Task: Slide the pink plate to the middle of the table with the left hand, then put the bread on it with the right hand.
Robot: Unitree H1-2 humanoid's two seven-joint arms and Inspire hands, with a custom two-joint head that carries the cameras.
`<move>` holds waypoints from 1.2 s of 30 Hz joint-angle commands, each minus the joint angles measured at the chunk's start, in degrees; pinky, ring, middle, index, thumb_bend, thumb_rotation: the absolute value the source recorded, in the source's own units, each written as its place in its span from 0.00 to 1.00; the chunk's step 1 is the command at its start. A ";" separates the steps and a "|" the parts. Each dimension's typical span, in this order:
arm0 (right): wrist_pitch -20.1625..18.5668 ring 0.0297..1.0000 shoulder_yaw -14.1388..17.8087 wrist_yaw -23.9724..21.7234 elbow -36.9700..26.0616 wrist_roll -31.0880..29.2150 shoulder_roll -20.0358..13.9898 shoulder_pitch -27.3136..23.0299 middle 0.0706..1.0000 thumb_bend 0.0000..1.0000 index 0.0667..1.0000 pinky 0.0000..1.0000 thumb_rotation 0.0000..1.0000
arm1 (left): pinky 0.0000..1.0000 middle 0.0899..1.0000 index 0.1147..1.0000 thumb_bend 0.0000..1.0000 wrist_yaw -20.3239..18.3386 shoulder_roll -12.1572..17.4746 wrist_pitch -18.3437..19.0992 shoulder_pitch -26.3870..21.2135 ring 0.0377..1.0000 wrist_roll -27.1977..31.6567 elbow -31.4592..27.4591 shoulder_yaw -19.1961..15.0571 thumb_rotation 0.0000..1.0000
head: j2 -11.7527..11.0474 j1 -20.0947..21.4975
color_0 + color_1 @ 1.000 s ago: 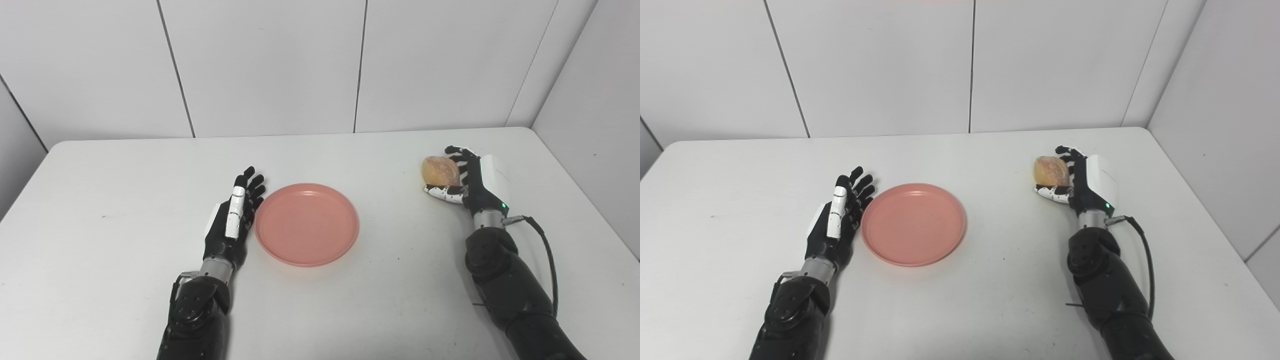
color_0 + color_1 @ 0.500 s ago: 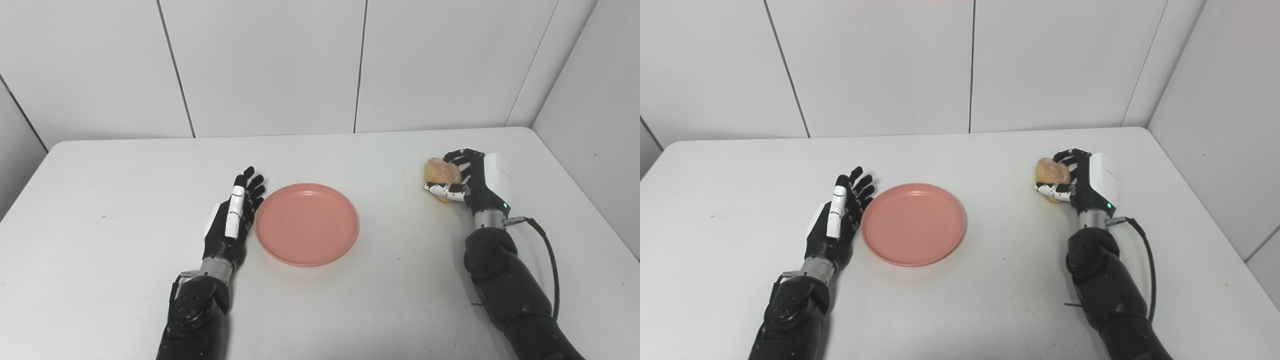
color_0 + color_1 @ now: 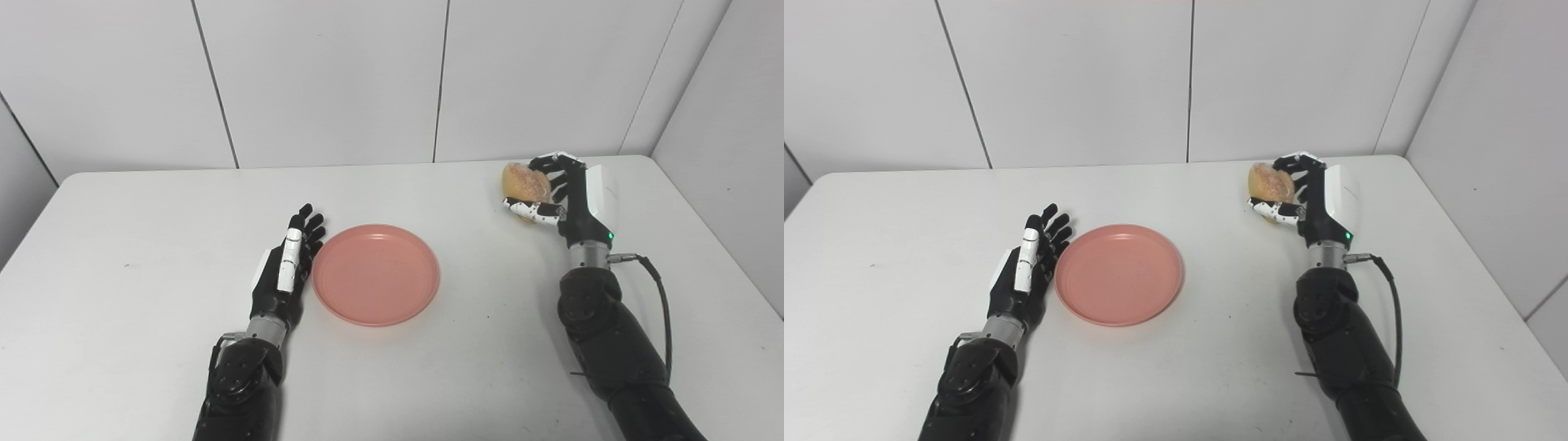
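We see the pink plate (image 3: 375,274) lying flat near the middle of the white table (image 3: 122,233), holding nothing. At the plate's nine o'clock our left hand (image 3: 283,269) rests edge-on on the table, its fingers (image 3: 309,225) stretched out straight and a little apart toward twelve o'clock, gripping nothing; the fingertips sit just beside the plate's rim (whether they actually touch it we cannot tell).

Well apart from the plate, out at about its two o'clock, our right hand (image 3: 560,196) is closed around the bread (image 3: 519,179), a round golden-brown roll. The dark fingers curl over the top and far side of the roll while the white-spotted thumb (image 3: 1274,210) crosses beneath it, so the roll is pinched between them. The bread appears raised off the table, with the hand upright above the wrist. A black cable (image 3: 658,306) loops from that wrist down along the forearm.
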State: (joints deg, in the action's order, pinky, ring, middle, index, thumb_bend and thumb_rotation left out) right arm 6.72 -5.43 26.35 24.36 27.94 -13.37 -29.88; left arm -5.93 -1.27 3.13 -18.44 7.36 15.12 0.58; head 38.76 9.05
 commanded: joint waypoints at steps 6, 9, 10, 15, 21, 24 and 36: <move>-1.42 0.37 -1.87 -5.95 -13.11 0.14 3.38 1.18 0.43 0.51 0.48 0.31 0.00 | 0.98 0.95 0.96 0.64 0.38 -0.48 -1.00 -1.35 0.96 -0.41 0.18 0.16 1.00 | -0.03 -0.46; -2.17 0.37 -2.95 -8.70 -16.93 0.37 5.03 2.40 0.41 0.51 0.51 0.31 0.00 | 0.97 0.95 0.96 0.64 0.54 -0.50 -1.32 -1.40 0.96 -0.60 0.18 0.28 1.00 | 0.02 -0.69; -2.70 0.37 -3.38 -9.72 -18.16 0.36 5.66 2.86 0.42 0.51 0.50 0.31 0.00 | 0.97 0.95 0.96 0.63 0.63 -0.53 -1.46 -1.42 0.95 -0.69 0.23 0.30 1.00 | 0.04 -0.76; -3.70 0.36 -5.55 -13.22 -21.97 1.75 7.80 4.35 0.44 0.52 0.46 0.30 0.00 | 0.98 0.95 0.95 0.62 0.90 -0.70 -1.26 -1.47 0.96 -0.76 0.28 0.39 1.00 | 0.05 -1.15; -1.98 0.37 -8.11 -16.14 -22.34 1.48 9.59 5.44 0.41 0.51 0.51 0.31 0.00 | 0.99 0.95 0.96 0.62 1.31 -0.87 -1.35 -1.46 0.96 -1.21 0.35 0.76 1.00 | 0.07 -1.58; -0.99 0.37 -9.73 -17.91 -21.67 1.31 9.56 5.79 0.42 0.51 0.50 0.31 0.00 | 0.98 0.95 0.95 0.61 1.50 -1.13 -1.52 -1.37 0.96 -1.54 0.27 0.87 1.00 | 0.09 -1.92; -0.08 0.34 -15.01 -19.73 -16.10 5.97 9.86 5.30 0.44 0.52 0.46 0.29 0.00 | 0.97 0.94 0.94 0.60 2.83 -1.83 -0.89 -1.12 0.95 -2.80 -0.94 1.33 1.00 | 0.80 -2.77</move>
State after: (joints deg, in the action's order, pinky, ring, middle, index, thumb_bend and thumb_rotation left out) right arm 3.38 -20.10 5.79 8.80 32.77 -3.84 -22.21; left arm -3.12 -2.50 2.50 -18.43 5.14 15.23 1.46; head 39.55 6.33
